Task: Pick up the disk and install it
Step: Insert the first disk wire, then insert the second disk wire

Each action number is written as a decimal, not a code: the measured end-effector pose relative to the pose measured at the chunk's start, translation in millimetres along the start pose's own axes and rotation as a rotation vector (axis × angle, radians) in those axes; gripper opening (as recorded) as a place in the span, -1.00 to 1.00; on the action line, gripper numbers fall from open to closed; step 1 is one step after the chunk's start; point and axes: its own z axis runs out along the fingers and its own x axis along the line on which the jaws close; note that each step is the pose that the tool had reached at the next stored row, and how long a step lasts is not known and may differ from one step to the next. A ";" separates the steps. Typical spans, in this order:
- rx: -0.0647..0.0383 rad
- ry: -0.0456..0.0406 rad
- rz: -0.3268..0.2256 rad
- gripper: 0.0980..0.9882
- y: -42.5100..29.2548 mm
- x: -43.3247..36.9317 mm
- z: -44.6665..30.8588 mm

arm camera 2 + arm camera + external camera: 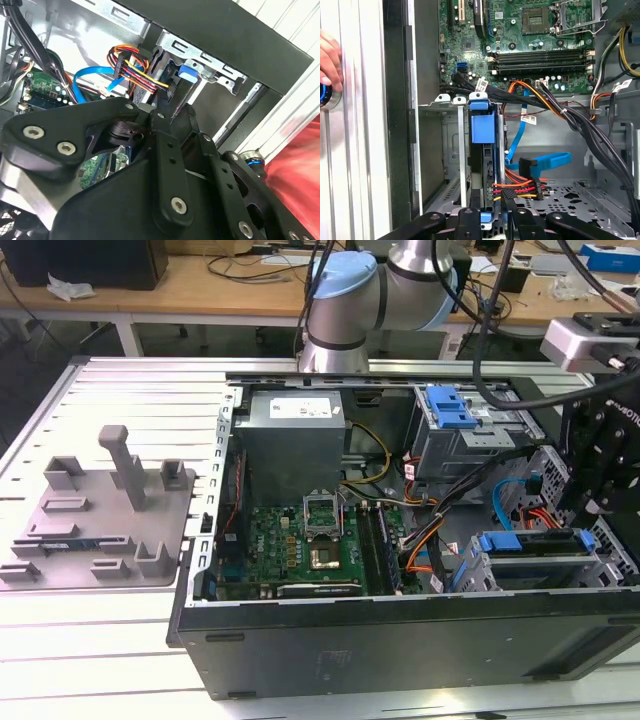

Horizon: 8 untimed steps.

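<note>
Disk (483,150): flat drive in a bright blue plastic carrier, standing on edge inside the grey metal drive bay of the open computer case. In the first wrist view its blue carrier end faces the camera, with the thin dark body running down behind it between the bay's metal rails. In the exterior view the disk (535,542) appears as a blue-edged strip in the bay at the case's near corner, on the exterior view's right.
</note>
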 end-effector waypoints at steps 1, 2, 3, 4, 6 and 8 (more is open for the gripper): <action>0.000 0.0000 0.000 -0.54 0.0 0.0 0.0; 0.000 -0.0001 0.000 -0.54 0.0 0.0 0.0; 0.000 0.0000 0.000 -0.54 0.0 0.0 0.0; 0.000 0.0000 0.000 -0.54 0.0 0.0 0.0; 0.000 -0.0001 0.000 -0.54 0.0 0.0 0.0; 0.000 0.0000 0.000 -0.54 0.0 0.0 0.0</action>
